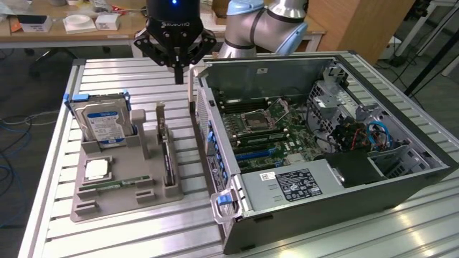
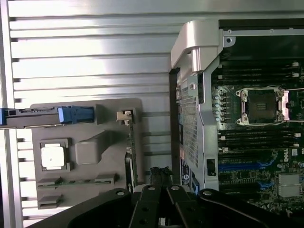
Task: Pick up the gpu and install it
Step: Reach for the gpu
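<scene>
The gpu (image 1: 167,156) is a thin dark card standing on edge in the right slot of the grey holder (image 1: 118,201), its silver end bracket (image 1: 160,115) at the far end. In the wrist view the gpu (image 2: 131,154) shows edge-on in the holder (image 2: 90,142). My gripper (image 1: 178,75) hangs above the table beside the holder, close to the open case's corner. Its black fingers are shut together and hold nothing. The wrist view has the gripper (image 2: 160,176) just off the card's side, over the gap between holder and case.
In the holder there is also a hard drive (image 1: 104,123) with a blue-white label, a processor (image 1: 98,169) and a green memory stick (image 1: 107,184). The open computer case (image 1: 373,183) lies at the exterior view's right, motherboard (image 1: 269,134) exposed, blue slots (image 1: 255,155) near its front.
</scene>
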Robot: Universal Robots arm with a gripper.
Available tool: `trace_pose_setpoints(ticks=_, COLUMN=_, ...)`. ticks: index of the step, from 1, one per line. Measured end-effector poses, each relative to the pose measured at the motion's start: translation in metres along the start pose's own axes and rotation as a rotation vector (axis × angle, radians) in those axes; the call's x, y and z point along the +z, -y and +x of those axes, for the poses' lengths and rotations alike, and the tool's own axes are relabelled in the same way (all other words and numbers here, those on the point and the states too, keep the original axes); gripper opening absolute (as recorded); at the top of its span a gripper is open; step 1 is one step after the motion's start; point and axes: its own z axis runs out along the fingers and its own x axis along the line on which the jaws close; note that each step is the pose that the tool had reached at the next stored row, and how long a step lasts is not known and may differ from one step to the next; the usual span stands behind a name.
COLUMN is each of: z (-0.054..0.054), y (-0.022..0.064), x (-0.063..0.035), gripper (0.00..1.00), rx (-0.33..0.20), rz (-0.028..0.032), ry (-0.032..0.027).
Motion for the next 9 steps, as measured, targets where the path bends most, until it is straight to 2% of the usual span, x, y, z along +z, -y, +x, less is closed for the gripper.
trace_pose_setpoints(ticks=9, z=0.0085, y=0.0006, x=-0.0002, gripper=0.11, rx=0.0, rz=-0.0001, ry=0.0001)
